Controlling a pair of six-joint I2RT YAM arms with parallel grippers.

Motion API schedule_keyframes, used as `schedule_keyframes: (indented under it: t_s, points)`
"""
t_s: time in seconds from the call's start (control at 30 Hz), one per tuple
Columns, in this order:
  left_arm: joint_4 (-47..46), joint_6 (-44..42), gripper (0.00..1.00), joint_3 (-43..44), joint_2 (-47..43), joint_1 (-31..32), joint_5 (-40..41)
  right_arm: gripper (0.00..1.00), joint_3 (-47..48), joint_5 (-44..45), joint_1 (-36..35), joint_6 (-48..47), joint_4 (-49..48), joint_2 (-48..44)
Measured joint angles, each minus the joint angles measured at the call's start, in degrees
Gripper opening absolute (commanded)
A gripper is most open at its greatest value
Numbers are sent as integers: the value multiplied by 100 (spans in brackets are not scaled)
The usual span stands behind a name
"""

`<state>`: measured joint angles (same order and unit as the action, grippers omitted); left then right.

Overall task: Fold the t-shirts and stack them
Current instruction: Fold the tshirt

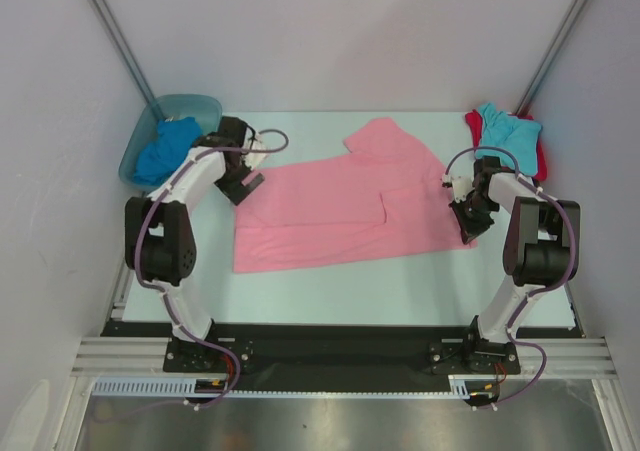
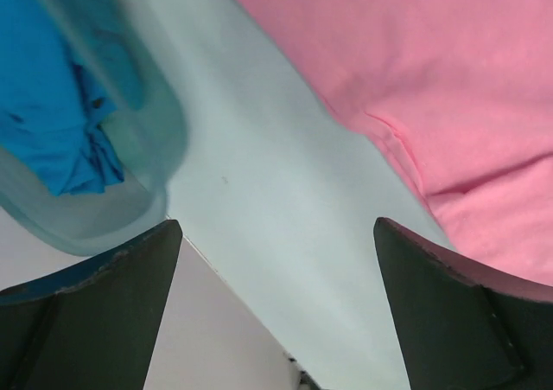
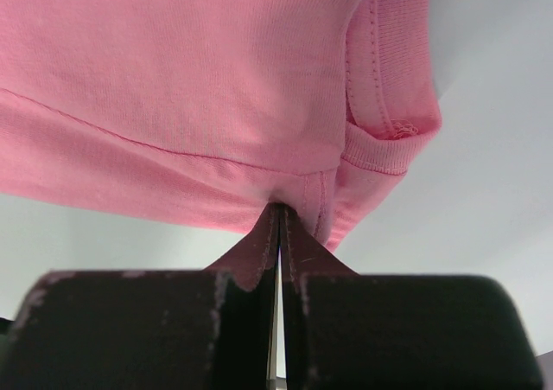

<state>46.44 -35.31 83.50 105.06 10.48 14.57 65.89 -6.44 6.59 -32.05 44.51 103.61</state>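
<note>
A pink t-shirt [image 1: 350,206] lies spread across the middle of the table, partly folded, with a sleeve pointing to the back. My right gripper [image 1: 465,226] is at its right edge. In the right wrist view the gripper [image 3: 278,207] is shut on the hem of the pink t-shirt [image 3: 190,70], which bunches at the tips. My left gripper [image 1: 243,184] hovers open just off the shirt's upper left corner. Its tips [image 2: 276,226] hold nothing, and the pink t-shirt [image 2: 415,70] lies to their right. A royal blue t-shirt [image 1: 165,149] lies crumpled in the tub. A turquoise t-shirt [image 1: 505,131] rests on a red one [image 1: 541,156] at the back right.
The translucent blue-green tub [image 1: 185,106] stands at the back left corner, close behind my left gripper; its wall [image 2: 164,139] shows in the left wrist view with the blue t-shirt [image 2: 43,105] inside. White walls enclose the table on three sides.
</note>
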Motion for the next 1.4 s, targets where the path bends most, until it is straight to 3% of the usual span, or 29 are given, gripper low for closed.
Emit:
schedule_keyframes:
  t_s: [0.07, 0.13, 0.17, 0.2, 0.23, 0.5, 0.73, 0.97, 1.4]
  points:
    - [197, 260, 76, 527, -7, -133, -170, 0, 4, 0, 0, 0, 0, 2]
    - [404, 485, 28, 925, -17, -205, -348, 0, 17, 0, 0, 0, 13, 11]
    - [494, 581, 20, 1084, -24, -225, -433, 0, 24, 0, 0, 2, 20, 20]
    - [619, 651, 5, 1215, -26, -238, -529, 0, 37, 0, 0, 2, 31, 31]
    - [752, 765, 0, 1331, -26, -240, -645, 0, 50, 0, 0, 2, 42, 42]
    - [1528, 1521, 0, 1613, 33, -240, -1648, 0, 127, 0, 0, 4, 120, 107]
    - [1773, 2111, 0, 846, 380, -240, -2275, 0, 205, 2, -2, 7, 201, 170]
    - [1906, 2345, 0, -31, 702, -243, -2472, 0, 282, 13, -11, 9, 282, 229]
    - [2133, 2369, 0, -162, 1043, -243, -2704, 0, 531, 57, -33, 9, 533, 439]
